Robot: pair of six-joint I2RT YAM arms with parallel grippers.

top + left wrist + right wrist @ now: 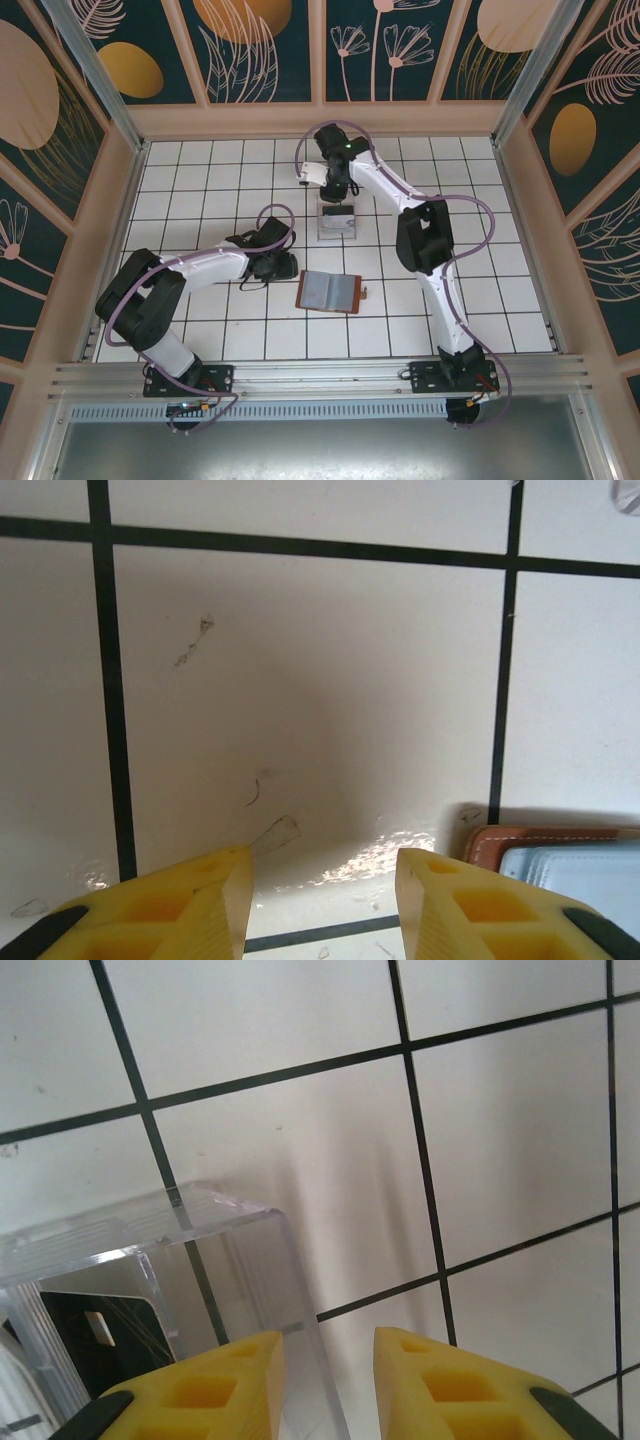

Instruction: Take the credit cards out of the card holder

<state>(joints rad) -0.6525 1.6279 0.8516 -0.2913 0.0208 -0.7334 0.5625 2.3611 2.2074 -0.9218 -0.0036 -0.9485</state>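
Nearest, on the tiled table: left gripper low over the surface, just left of the card holder. In the left wrist view, left gripper with jaws partly apart, bare tile between the yellow fingers, nothing held. Brown corner of the card holder just right of the right-hand finger, apart from it, untouched.

Card holder open and flat, grey-blue lining up, strap tab at its right side. No card edge made out in the pockets from overhead; too small for a firm count.

Farther out: clear acrylic stand, apart from the card holder, with a dark credit card upright inside, visible through the clear wall. Pale sheets at the stand's left edge in the right wrist view, possibly more cards; not confirmed. Right gripper directly above the stand. In its wrist view, right gripper with jaws a modest gap apart, empty, over the stand's corner.

Judged step: drop-off at the stand, both grippers free. Judged progress: late, pending a check of the pockets.

Next move, given any card left: left gripper down on the near leaf as a brace, right gripper across to the card holder, pinch on an exposed card edge, straight pull along the pocket. Risk without the brace: card holder sliding or folding shut.
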